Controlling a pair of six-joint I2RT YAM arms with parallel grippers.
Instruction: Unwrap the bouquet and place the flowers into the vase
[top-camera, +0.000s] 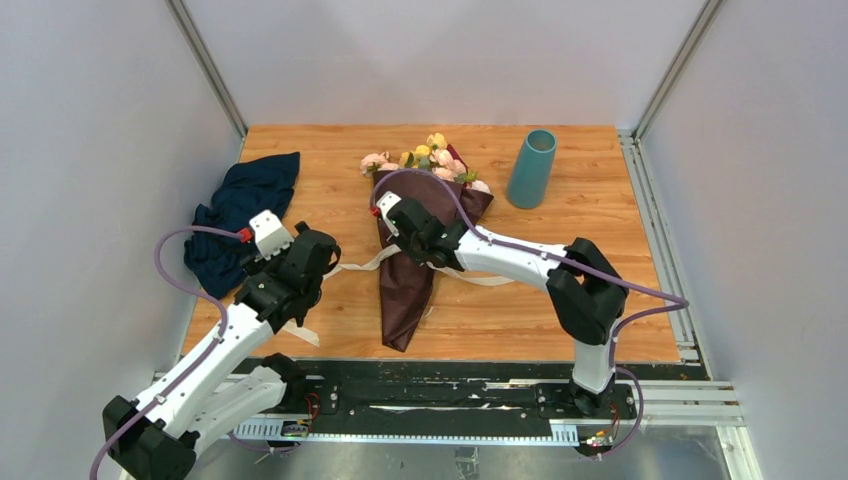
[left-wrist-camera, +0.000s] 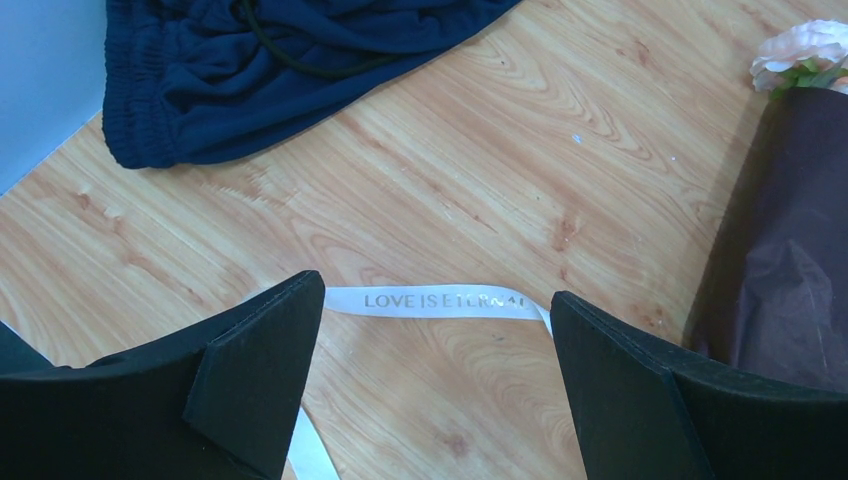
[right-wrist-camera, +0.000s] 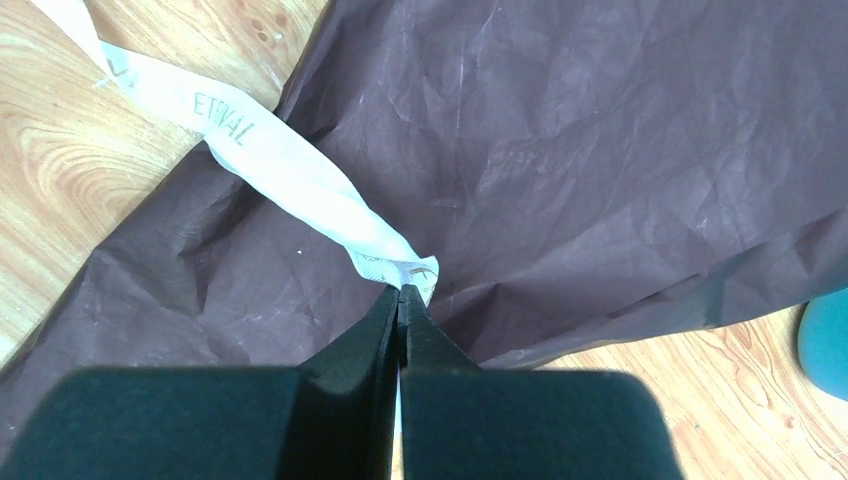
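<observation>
A wood-grain counter (top-camera: 620, 300) fills the middle of the top view, boxed by pale grey walls with metal rails in the far corners. Lowest in the frame, left of centre, our left claw (left-wrist-camera: 435, 330) hangs with its jaws spread wide and nothing between them. A strip of pale ribbon (left-wrist-camera: 440, 301) lies flat on the wood beneath the gap. At centre, our right claw (right-wrist-camera: 402, 300) is pinched fully together on the ribbon where it bunches against the maroon wrapping paper (right-wrist-camera: 600, 150). We judge the step in hand to be pulling the tie loose, so we would draw the ribbon away along its own length, low and slow, and watch that the paper does not drag with it. The free claw could pin the wrap if it slides. The bouquet (top-camera: 405, 280) lies on the counter with its point toward the bottom of the frame, the flowers (top-camera: 430, 158) at its upper end. The vase (top-camera: 530, 168) stands upright at upper right, well apart. A navy cloth (top-camera: 240, 210) is heaped at the left edge.
</observation>
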